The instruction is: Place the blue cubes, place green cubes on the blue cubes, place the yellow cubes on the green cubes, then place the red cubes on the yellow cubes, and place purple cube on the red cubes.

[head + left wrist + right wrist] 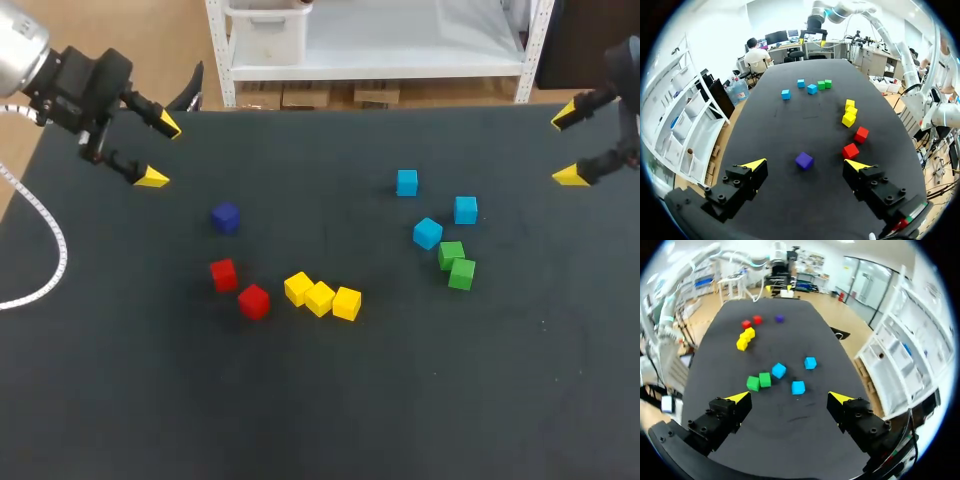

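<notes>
Nothing is stacked yet on the worktop [320, 400]. The right gripper [567, 147] hangs wide open and empty at the far right edge. The left gripper [158, 150], equally open and empty, is at the far left. The three blue cubes [427, 233] lie right of centre, ahead of the right gripper and well apart from the left, so the right arm seems better placed to begin.

Black, screw-studded gripper fingers [735, 190] carry yellow wedge tips; the silver left arm [20, 45] bears a white cable [52, 250]
</notes>
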Available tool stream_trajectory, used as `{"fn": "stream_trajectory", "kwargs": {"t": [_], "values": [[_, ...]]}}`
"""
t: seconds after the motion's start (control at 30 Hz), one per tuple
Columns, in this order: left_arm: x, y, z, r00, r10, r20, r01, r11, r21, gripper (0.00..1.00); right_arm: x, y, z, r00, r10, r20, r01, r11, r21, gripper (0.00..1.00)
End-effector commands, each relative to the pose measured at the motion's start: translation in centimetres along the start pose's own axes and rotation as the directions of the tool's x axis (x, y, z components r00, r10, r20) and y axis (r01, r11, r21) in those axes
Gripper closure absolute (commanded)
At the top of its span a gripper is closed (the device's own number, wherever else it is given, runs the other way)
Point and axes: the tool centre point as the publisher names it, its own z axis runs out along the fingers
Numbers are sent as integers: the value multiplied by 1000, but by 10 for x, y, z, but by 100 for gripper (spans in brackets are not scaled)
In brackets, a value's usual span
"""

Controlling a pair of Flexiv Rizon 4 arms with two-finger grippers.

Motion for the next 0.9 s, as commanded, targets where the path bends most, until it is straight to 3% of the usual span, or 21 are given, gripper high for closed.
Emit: {"fn": "stream_trajectory", "kwargs": {"t": [0.03, 0.2, 0.37, 0.57, 0.73, 0.83, 0.9], "values": [[1, 1, 0, 1000, 3, 1, -3, 1000, 0, 0, -4, -19, 19, 965, -260, -44, 263, 962, 74, 0], [1, 1, 0, 1000, 3, 1, -3, 1000, 0, 0, -14, -29, 35, 882, -471, -8, 470, 877, 97, 0], [1, 1, 0, 1000, 3, 1, -3, 1000, 0, 0, -21, -30, 55, 814, -579, 53, 575, 815, 77, 0], [1, 1, 0, 1000, 3, 1, -3, 1000, 0, 0, -18, -31, 82, 784, -617, 72, 616, 787, 31, 0], [1, 1, 0, 1000, 3, 1, -3, 1000, 0, 0, -15, -25, 94, 710, -688, 148, 702, 708, -74, 0], [1, 1, 0, 1000, 3, 1, -3, 1000, 0, 0, -14, -29, 102, 718, -683, 135, 695, 712, -97, 0], [1, 1, 0, 1000, 3, 1, -3, 1000, 0, 0, -15, -34, 109, 773, -631, 64, 634, 768, -94, 0]]}}
